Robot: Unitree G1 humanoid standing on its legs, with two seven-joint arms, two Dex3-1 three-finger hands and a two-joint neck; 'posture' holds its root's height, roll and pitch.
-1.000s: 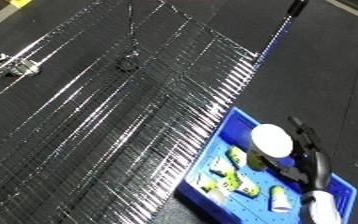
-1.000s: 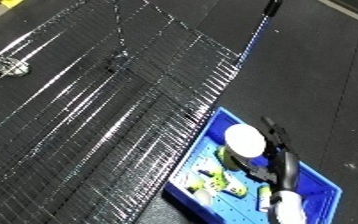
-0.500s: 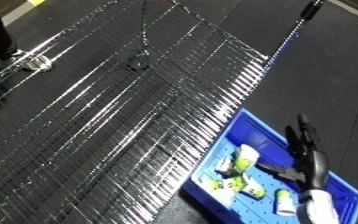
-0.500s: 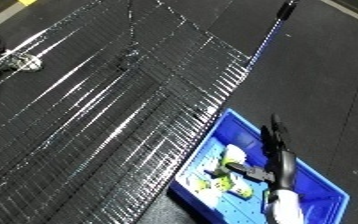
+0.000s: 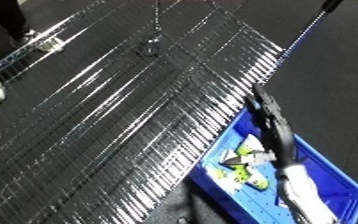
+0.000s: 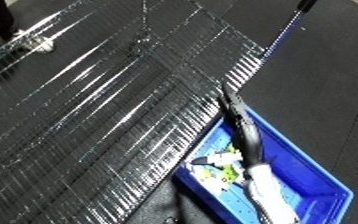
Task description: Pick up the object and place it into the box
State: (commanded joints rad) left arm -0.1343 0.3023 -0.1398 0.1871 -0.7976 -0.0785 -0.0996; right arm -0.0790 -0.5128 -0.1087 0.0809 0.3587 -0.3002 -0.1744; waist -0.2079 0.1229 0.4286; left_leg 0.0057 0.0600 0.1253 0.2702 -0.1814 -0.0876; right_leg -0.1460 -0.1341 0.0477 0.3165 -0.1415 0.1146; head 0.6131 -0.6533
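Looking from the left of the frame, I see the wire mesh surface (image 5: 113, 125) running as a broad shiny band from the lower left up to the top centre, with a small dark object (image 5: 149, 48) lying beneath it near the top, too blurred for me to tell what it is. To the right of the mesh, in the lower right of the frame, sits the blue bin (image 5: 331, 170), its near corner just beside the mesh edge. Inside the bin, toward its left wall, lie a few small items in white and yellow-green (image 5: 246, 162); I cannot tell them apart or say which one is the task's object. My right hand (image 6: 233, 112) reaches over the bin from the lower right on its white forearm (image 6: 264, 187), its black fingers straight and stretched toward the bin's upper corner, holding nothing. My left hand does not show.
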